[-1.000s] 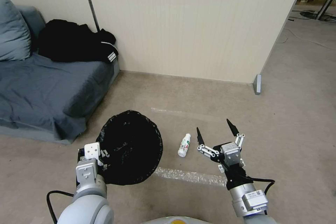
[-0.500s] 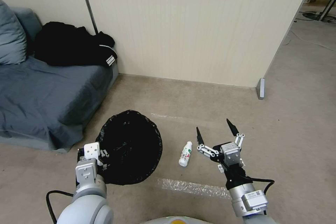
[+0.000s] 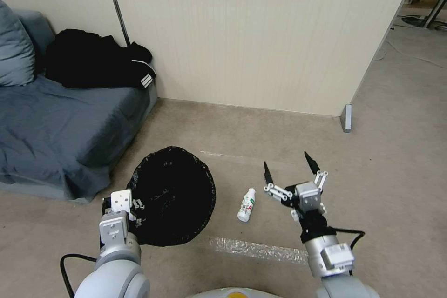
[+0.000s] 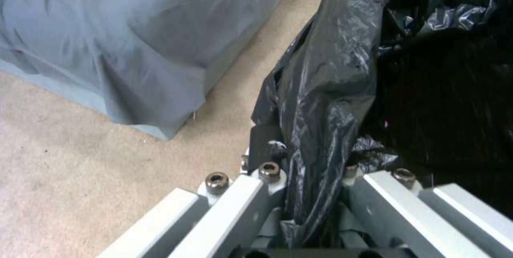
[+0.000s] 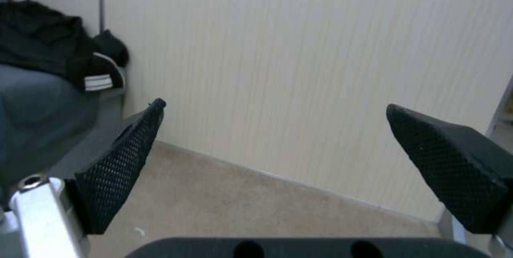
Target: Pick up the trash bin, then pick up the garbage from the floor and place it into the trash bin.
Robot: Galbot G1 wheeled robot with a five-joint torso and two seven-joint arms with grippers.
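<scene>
Right gripper [image 3: 289, 168] has been carried slightly forward and up over the last half second, as judged from the head view, where its black fingertips now stand a little farther toward the wall than before; its fingers are spread wide, with nothing between them. In the right wrist view the two black pads [image 5: 120, 170] are seen well apart, aimed at the wall and the strip of floor at its foot rather than down at the litter. A small white bottle [image 3: 246, 205] is lying on its side on the floor, just beside this gripper on the bin's side and apart from it. The bin [image 3: 172, 195] is held by the left gripper [image 3: 122, 206] at the left part of its rim, close to the corner of the sofa [image 3: 56, 130]; in the left wrist view the fingers are seen pinched on the black liner [image 4: 320, 101] folded over the rim. Bin and bottle have kept their places on the floor over that half second, while the whole view shifted in the half second before, which is put down to the camera moving. The first part of the task is therefore judged done, and the reach for the bottle is judged under way, with the gripper not yet lowered over it.
</scene>
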